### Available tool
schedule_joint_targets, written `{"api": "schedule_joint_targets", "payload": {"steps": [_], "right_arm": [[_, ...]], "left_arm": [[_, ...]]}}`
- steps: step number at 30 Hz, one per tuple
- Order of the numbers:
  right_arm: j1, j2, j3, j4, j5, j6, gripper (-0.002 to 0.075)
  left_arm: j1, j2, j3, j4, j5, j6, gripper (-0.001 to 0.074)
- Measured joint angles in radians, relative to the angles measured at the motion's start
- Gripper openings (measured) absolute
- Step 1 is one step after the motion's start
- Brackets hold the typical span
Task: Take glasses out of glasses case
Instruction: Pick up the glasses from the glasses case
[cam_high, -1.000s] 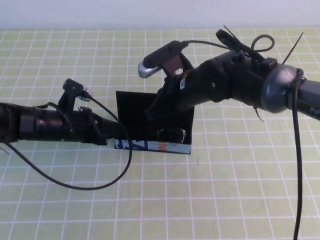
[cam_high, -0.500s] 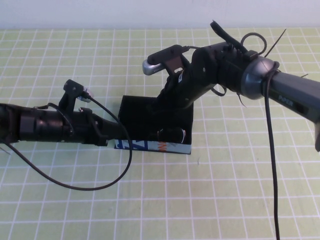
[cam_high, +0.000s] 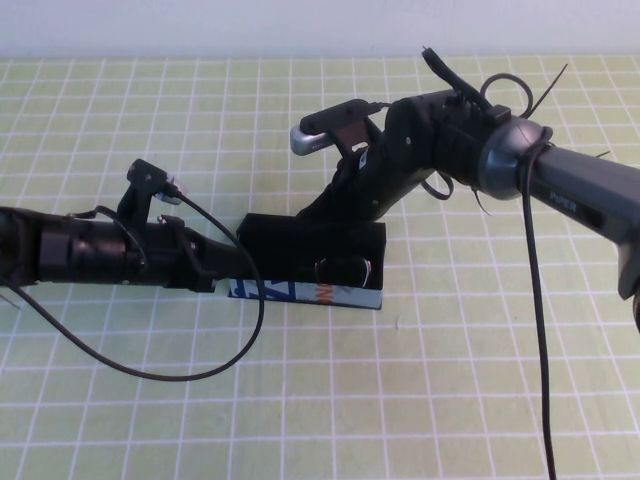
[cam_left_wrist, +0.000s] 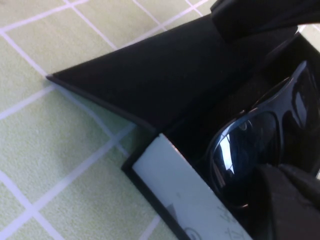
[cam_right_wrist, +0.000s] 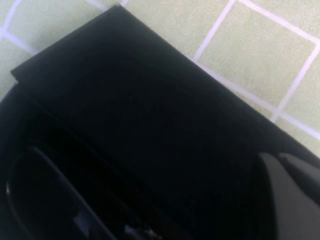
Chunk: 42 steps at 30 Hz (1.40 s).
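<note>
The glasses case (cam_high: 310, 293) stands open mid-table, white printed side toward me, its lid (cam_high: 300, 232) laid back nearly flat. The black glasses (cam_high: 345, 270) lie inside; a dark lens shows in the left wrist view (cam_left_wrist: 250, 145) beside the white side (cam_left_wrist: 185, 185). My left gripper (cam_high: 228, 275) is at the case's left end, its shut fingers (cam_left_wrist: 295, 195) over the inside of the case. My right gripper (cam_high: 310, 212) rests on the lid from behind, fingers (cam_right_wrist: 287, 185) shut against the black lid (cam_right_wrist: 150, 115). It also shows above the lid in the left wrist view (cam_left_wrist: 260, 15).
The green checked table cloth (cam_high: 450, 380) lies under everything. A black cable (cam_high: 200, 365) loops from the left arm over the table in front of the case. The right arm (cam_high: 560, 185) reaches in from the right.
The lid has gone from standing upright to lying back nearly flat. My right gripper has moved back and down with it. The left arm has not moved.
</note>
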Motion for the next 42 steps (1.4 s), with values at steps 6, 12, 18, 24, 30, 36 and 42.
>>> {"api": "schedule_joint_targets", "payload": {"steps": [6,12,18,24,30,36,42], "right_arm": [[0.0,0.01,-0.056,0.0,0.104,0.0,-0.0016],[0.0,0.017,-0.152,0.009,0.246,-0.046,-0.0016],[0.0,0.018,-0.263,0.163,0.433,-0.325,-0.0013],[0.0,0.018,-0.287,0.246,0.498,-0.476,0.0071],[0.008,0.018,-0.287,0.216,0.501,-0.488,0.0153],[0.068,0.018,-0.289,0.137,0.501,-0.489,0.0162],[0.092,0.018,-0.289,0.107,0.501,-0.49,0.0165]], "left_arm": [[0.0,0.002,0.0,0.005,0.007,0.0,-0.0004],[0.0,0.002,0.0,0.008,0.022,0.0,-0.0004],[0.0,0.002,0.0,0.008,0.033,-0.002,-0.0004],[0.0,0.002,0.0,-0.004,0.06,-0.002,-0.0004],[0.0,0.002,-0.026,-0.041,0.118,-0.022,-0.0004],[0.0,0.003,-0.126,-0.046,0.091,-0.107,-0.0004],[0.0,0.02,-0.228,-0.011,0.053,-0.201,-0.0004]]}}
